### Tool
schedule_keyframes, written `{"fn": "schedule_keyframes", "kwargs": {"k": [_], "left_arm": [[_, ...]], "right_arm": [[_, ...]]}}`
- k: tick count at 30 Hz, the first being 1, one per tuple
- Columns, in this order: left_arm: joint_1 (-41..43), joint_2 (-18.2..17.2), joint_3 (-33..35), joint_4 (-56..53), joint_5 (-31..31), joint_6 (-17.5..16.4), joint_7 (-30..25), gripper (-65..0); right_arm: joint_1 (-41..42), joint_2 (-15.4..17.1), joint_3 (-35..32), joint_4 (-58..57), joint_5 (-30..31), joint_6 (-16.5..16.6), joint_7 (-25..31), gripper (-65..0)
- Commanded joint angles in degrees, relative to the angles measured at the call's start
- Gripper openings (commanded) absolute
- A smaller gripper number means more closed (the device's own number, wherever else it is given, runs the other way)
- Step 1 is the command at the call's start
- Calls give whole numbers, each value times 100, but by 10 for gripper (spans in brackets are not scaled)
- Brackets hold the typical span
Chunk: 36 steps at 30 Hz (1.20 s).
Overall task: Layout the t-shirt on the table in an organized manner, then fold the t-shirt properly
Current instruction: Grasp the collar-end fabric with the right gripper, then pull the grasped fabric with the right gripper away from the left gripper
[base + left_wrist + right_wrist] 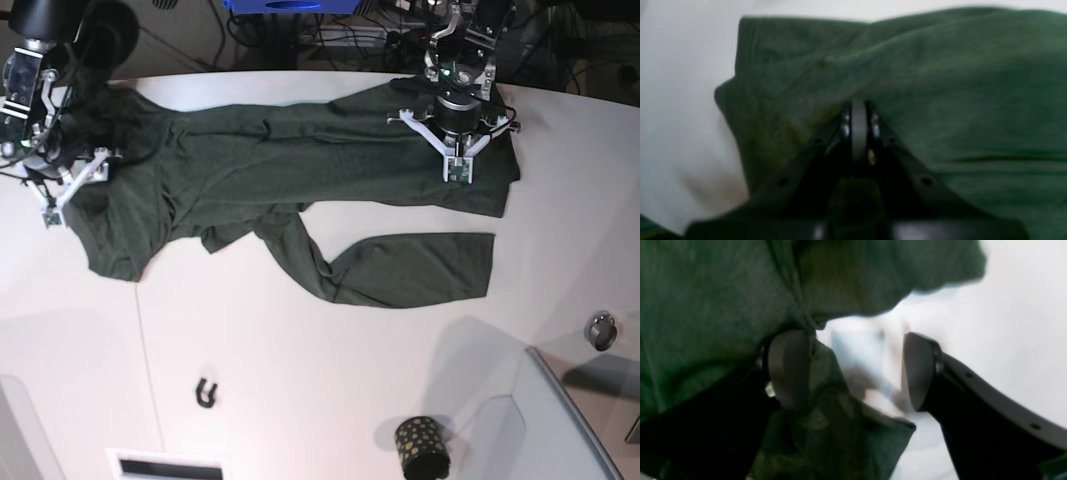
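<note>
Left claw (858, 110) tips buried in blurred t-shirt (940, 100) folds

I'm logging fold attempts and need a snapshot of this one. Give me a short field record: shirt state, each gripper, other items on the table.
t-shirt: dark green, stretched across the far side of the table, bunched and twisted, not folded
left gripper: shut on the t-shirt
right gripper: jaws apart at the cloth edge, one finger against fabric
black gold-dotted cup: upright, near edge, apart from the shirt
small black hook: on bare tabletop
</note>
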Motion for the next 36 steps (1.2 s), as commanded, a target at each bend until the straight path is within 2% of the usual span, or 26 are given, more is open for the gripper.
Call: {"fn": "schedule_keyframes", "kwargs": {"k": [1, 2, 4, 5, 9, 13, 18, 22, 25, 27, 30, 32, 33, 34, 36], "left_arm": [[-78, -26, 5, 15, 68, 43, -99, -650], [-113, -26, 5, -56, 68, 43, -99, -650], [-157, -26, -21, -223, 68, 43, -99, -650], [-166, -26, -30, -293, 68, 43, -99, -650], [-324, -26, -39, -574, 68, 43, -108, -650], [-456, -26, -30, -794, 68, 43, -117, -650], [-482, -26, -30, -785, 68, 43, -108, -650], [-482, 10, -30, -750, 68, 43, -108, -650], [-482, 45, -30, -759, 68, 43, -108, -650], [-473, 54, -4, -759, 68, 43, -108, -650], [-473, 54, -4, -759, 68, 43, -108, -650], [-473, 54, -13, -759, 68, 43, -108, -650], [-473, 54, -21, -750, 68, 43, -108, -650], [-473, 54, -21, -750, 68, 43, -108, -650], [-465, 54, -21, -750, 68, 43, -108, -650]], "right_arm": [[-38, 42, 14, 50, -6, 13, 57, -312], [-65, 42, 14, 85, -6, 127, 66, -372], [-91, 34, 58, 173, -6, 356, 22, -537], [-109, 34, 67, 208, -6, 417, 4, -591], [-205, 69, 93, 243, -6, 417, -66, -611], [-267, 42, 761, 402, -6, 452, -66, -614], [-548, 25, 1262, 1395, -6, 452, -75, -614], [-750, 16, 1324, 2089, 12, 461, -550, -614], [-724, -133, 1166, 2177, 21, 479, -682, -603], [-715, -195, 946, 2186, 21, 751, -699, -558], [-663, -265, 392, 2125, 21, 1209, -699, -383], [-619, -318, 119, 1958, 21, 1270, -699, -251], [-548, -353, 93, 1861, 12, 1270, -690, -212], [-478, -379, 128, 1747, 12, 1270, -690, -197], [-355, -371, 128, 1527, 12, 1270, -673, -228]]}}
